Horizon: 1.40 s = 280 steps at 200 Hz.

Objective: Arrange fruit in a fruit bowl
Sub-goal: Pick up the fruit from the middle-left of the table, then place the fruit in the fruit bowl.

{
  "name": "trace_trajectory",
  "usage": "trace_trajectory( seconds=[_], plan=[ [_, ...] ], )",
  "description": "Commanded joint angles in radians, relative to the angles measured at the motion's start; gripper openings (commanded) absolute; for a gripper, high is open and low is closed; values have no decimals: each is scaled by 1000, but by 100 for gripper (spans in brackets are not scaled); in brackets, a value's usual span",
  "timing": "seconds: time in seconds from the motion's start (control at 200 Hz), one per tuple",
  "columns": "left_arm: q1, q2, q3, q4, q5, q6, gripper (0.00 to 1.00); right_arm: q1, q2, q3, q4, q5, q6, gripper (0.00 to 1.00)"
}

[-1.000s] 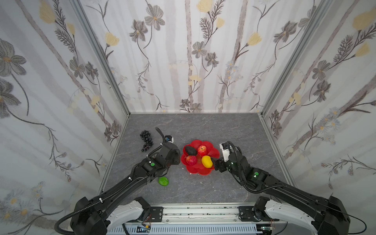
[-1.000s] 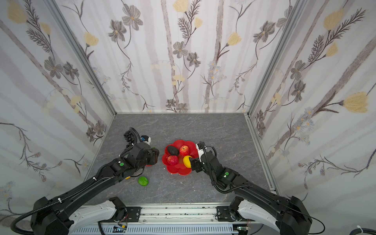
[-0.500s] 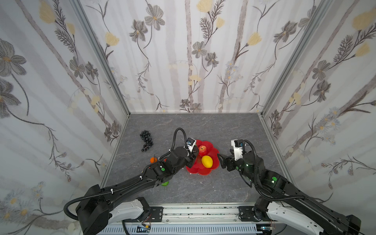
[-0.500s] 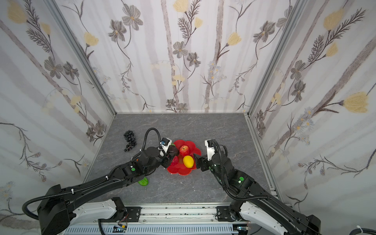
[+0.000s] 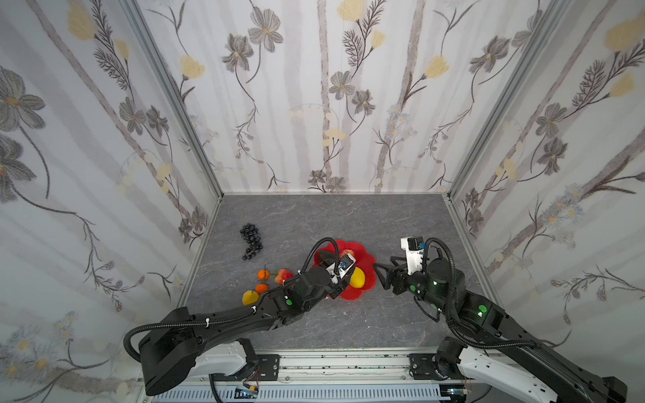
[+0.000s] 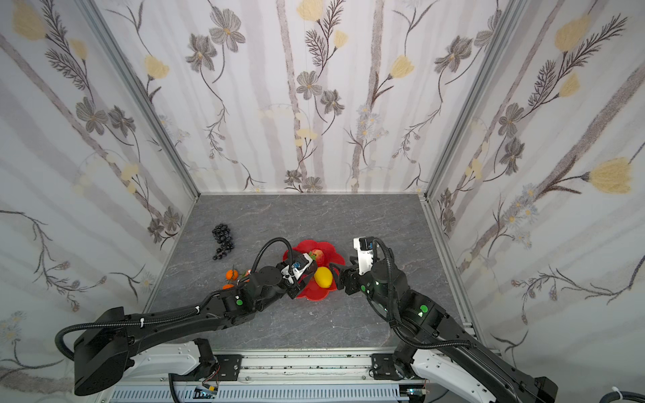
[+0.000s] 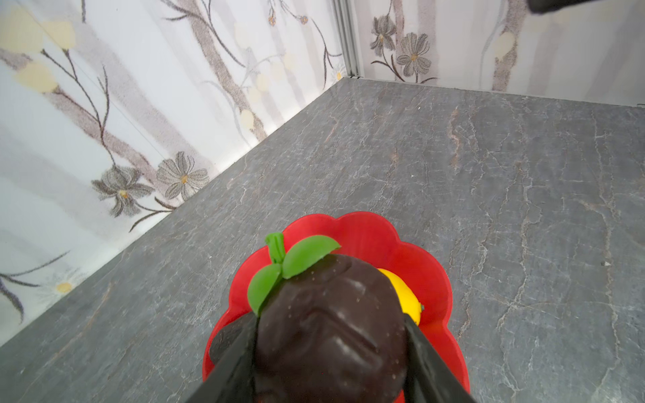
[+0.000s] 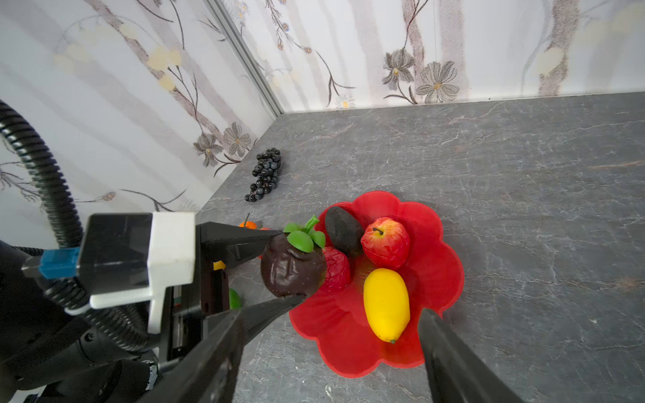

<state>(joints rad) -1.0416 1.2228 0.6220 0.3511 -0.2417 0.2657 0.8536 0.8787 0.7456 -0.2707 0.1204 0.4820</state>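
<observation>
Fruit lies partly in the bowl and partly on the bench. The shallow red bowl with a petal-shaped rim [image 8: 443,279] stands on the grey marbled bench [image 5: 349,216], toward its front, between the two arms. Four pieces lie inside it: a dark avocado [image 8: 343,230], a red apple [image 8: 385,242] just beside it, a bumpy red fruit [image 8: 335,274], and a long yellow lemon [image 8: 385,303] on the side nearest the right arm.

The left tool [image 7: 330,317] is closed on a dark brown wrinkled fruit with green leaves [image 8: 291,270], with one finger on each side of it. This fruit hangs over the bowl's rim on the left arm's side, close to the bumpy red fruit. Whether the two touch, I cannot tell.

The right tool [image 5: 379,276] is just beside the opposite rim of the bowl. Its jaws stand wide apart and nothing is between them.

More fruit lies on the bench on the left arm's side of the bowl. A black grape bunch [image 5: 251,240] lies well apart, near the left wall. Closer to the bowl are a small orange [image 5: 263,274], a second small orange [image 5: 261,288], a red strawberry [image 5: 281,275] and a yellow round fruit [image 5: 250,297]. A part of a green lime [image 8: 234,298] shows behind the left tool in the right wrist view.
</observation>
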Motion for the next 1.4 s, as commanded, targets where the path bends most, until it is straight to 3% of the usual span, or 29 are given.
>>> trace_trajectory(
  seconds=[0.0, 0.355, 0.63, 1.394],
  plan=[
    [-26, 12, 8, 66, -12, 91, 51, 2, 31, 13, 32, -83, 36, 77],
    [-120, 87, 27, 107, -94, 190, 51, -19, 175, 116, -46, -127, 113, 63],
    [-156, 114, 26, 151, -103, 213, 51, -122, 228, 116, -42, -241, 194, 47],
    [-182, 132, 45, 163, -100, 214, 50, -179, 319, 88, -7, -301, 268, 34]
  ],
)
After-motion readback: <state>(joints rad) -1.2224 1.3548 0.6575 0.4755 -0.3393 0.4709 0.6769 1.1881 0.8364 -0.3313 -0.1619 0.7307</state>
